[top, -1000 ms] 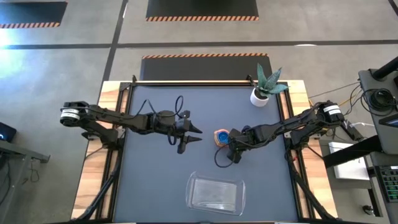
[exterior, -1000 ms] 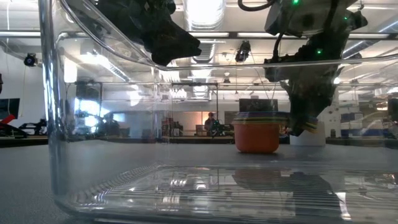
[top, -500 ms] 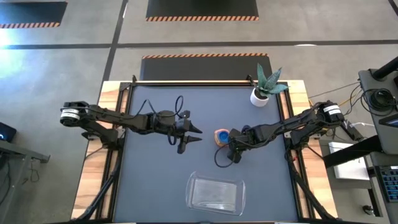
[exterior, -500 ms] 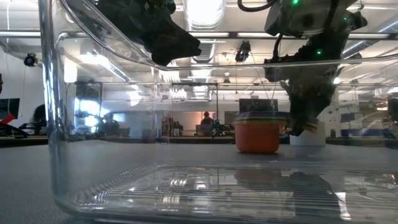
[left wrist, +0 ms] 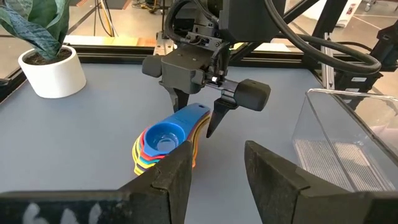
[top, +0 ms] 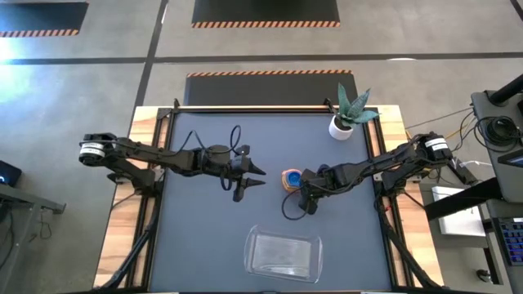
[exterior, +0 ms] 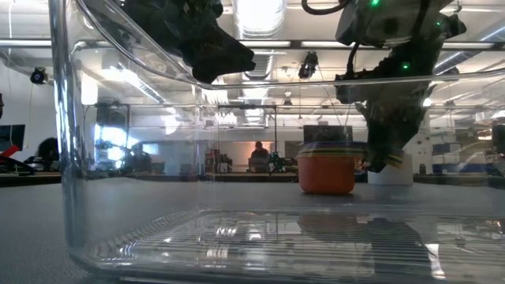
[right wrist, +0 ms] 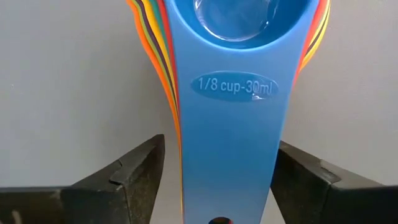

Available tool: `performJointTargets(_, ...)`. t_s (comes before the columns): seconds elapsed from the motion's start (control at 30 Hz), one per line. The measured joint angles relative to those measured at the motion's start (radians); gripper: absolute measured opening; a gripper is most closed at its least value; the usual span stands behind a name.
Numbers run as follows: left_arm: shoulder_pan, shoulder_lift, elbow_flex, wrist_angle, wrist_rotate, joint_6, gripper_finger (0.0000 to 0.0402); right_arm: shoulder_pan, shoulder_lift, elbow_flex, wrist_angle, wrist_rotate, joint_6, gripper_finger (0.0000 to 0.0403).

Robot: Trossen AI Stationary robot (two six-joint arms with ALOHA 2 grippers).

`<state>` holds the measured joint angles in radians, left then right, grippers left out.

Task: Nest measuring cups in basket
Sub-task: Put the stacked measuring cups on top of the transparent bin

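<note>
I see the measuring cups [top: 291, 178] nested in one stack, blue cup on top, standing on the dark table [top: 196, 229] right of the high view's centre. My right gripper [top: 306, 198] hangs over the stack's handles, jaws parted on either side of the blue handle [right wrist: 227, 118] with a gap showing each side. My left gripper [top: 250, 178] hovers left of centre, jaws open and empty. The clear basket [top: 283, 254] sits at lower centre, apart from the cups. A white plant pot [top: 341, 126] stands at upper right.
</note>
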<state>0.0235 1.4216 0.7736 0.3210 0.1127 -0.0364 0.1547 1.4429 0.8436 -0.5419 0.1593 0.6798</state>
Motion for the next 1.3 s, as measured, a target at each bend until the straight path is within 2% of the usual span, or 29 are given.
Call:
performJointTargets(0.3,0.000,0.000,0.000,0.000,0.000,0.000,0.0129,0.000,0.000,0.000,-0.002,-0.002,0.000,0.0254)
performJointTargets(0.63,0.009,0.000,0.000,0.000,-0.021,0.005,0.0130,0.000,-0.008,0.000,-0.024,-0.011,-0.023,0.0303)
performJointTargets(0.8,0.014,0.000,0.000,-0.003,-0.021,0.003,0.0129,0.000,-0.010,0.046,-0.139,-0.006,-0.029,0.0321)
performJointTargets(1.0,0.014,0.000,0.000,-0.025,-0.021,-0.009,0.0129,0.000,-0.009,0.097,-0.158,-0.002,-0.045,0.0324)
performJointTargets(1.3,0.012,0.000,-0.005,-0.040,-0.020,-0.014,0.0129,0.002,0.008,0.101,-0.155,0.025,-0.026,0.0325)
